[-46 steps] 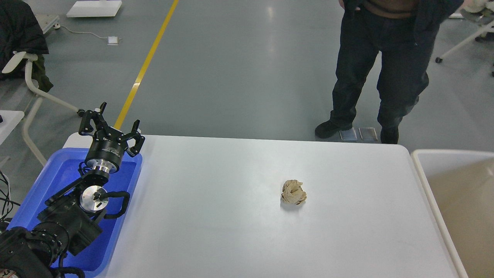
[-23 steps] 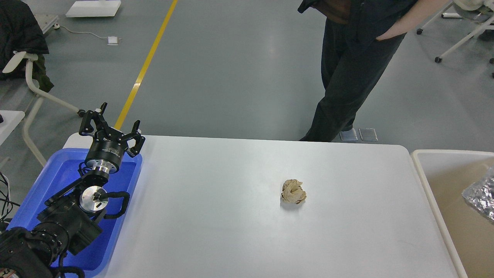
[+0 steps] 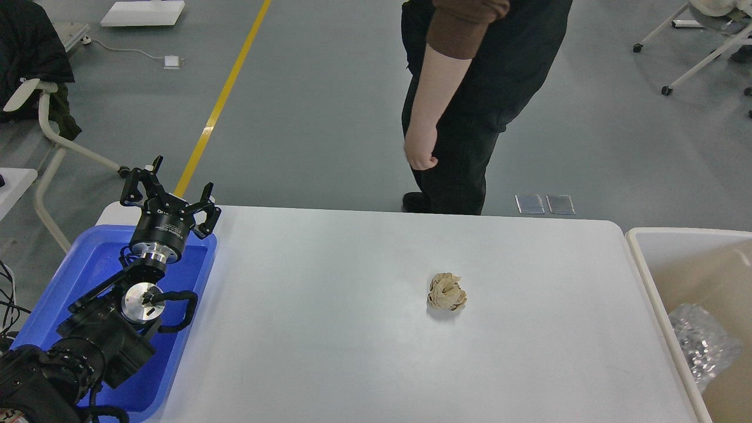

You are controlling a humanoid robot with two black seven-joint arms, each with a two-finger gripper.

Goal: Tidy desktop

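While the left arm stays still over the blue tray, its left gripper stands with fingers spread, holding nothing. Beyond it, on the white desktop, a crumpled brown paper ball lies right of centre. A beige bin at right contains crinkled clear plastic. Farthest, a person stands behind the desktop.

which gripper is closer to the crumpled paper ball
Left, by default: the left gripper hangs open over the blue tray, far left of the paper ball. The right gripper is out of view.
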